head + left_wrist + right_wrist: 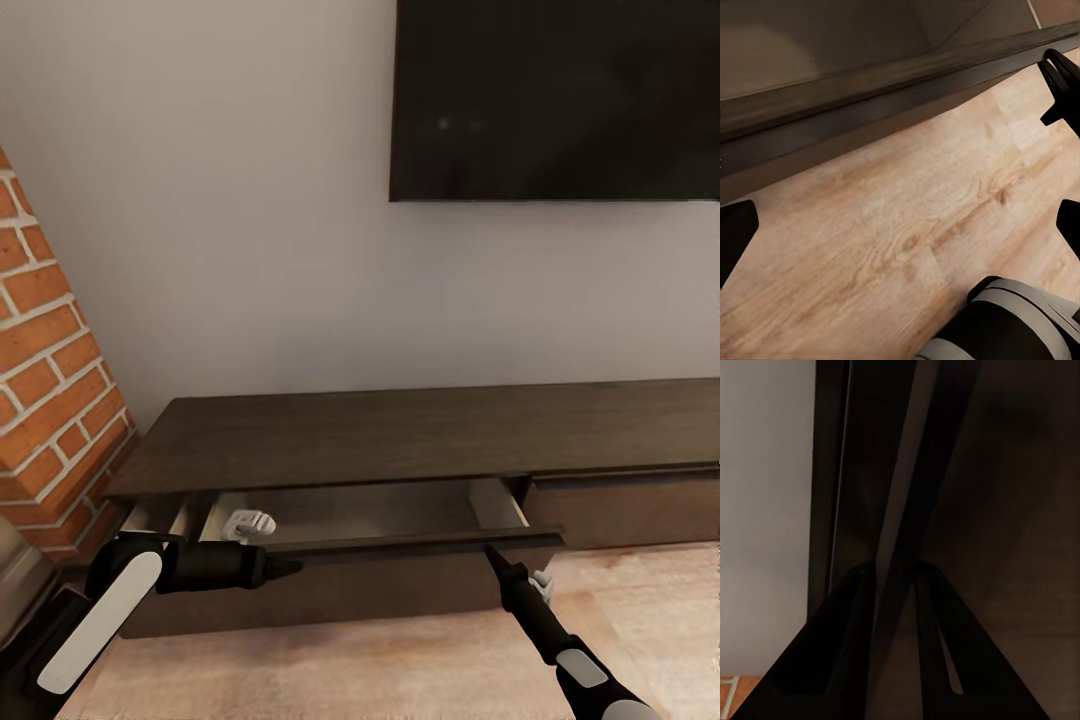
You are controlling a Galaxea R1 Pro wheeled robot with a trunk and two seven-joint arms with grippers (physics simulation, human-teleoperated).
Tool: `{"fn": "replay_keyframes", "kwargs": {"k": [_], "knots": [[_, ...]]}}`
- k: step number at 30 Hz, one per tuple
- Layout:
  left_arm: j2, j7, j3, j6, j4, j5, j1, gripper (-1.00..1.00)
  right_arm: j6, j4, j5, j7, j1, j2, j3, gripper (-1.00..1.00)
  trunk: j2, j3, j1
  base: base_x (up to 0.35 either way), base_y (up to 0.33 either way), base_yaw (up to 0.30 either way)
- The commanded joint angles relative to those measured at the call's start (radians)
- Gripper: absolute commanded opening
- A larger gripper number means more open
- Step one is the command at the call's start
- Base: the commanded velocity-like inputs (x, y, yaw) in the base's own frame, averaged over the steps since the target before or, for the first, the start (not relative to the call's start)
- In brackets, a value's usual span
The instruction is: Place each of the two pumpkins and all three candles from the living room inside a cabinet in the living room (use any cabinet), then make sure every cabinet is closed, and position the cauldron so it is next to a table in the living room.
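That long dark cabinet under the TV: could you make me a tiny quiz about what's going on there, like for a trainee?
1. True or false: the cabinet has its left drawer pulled open.
2. Which claw meets the drawer's front edge: A left claw, B right claw?
3. Fill in: the wall left of the cabinet is ____.

Key: 1 true. 2 B. 3 brick.
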Motion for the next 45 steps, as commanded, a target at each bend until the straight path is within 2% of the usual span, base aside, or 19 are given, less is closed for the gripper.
{"fn": "replay_keyframes", "kwargs": {"k": [1,45], "knots": [[0.0,-0.01,-0.001,0.002,0.0,-0.01,-0.001,1.0,0.019,0.0,-0.017,0.023,-0.001,0.0,0.021,-1.0,-0.001,-0.001,-0.001,-0.154,0.0,0.0],[0.0,-0.012,-0.001,0.002,-0.001,-0.01,-0.002,1.0,0.019,0.001,-0.015,0.02,-0.001,-0.001,0.021,-1.0,-0.001,-0.001,-0.001,-0.077,0.0,0.0]]}}
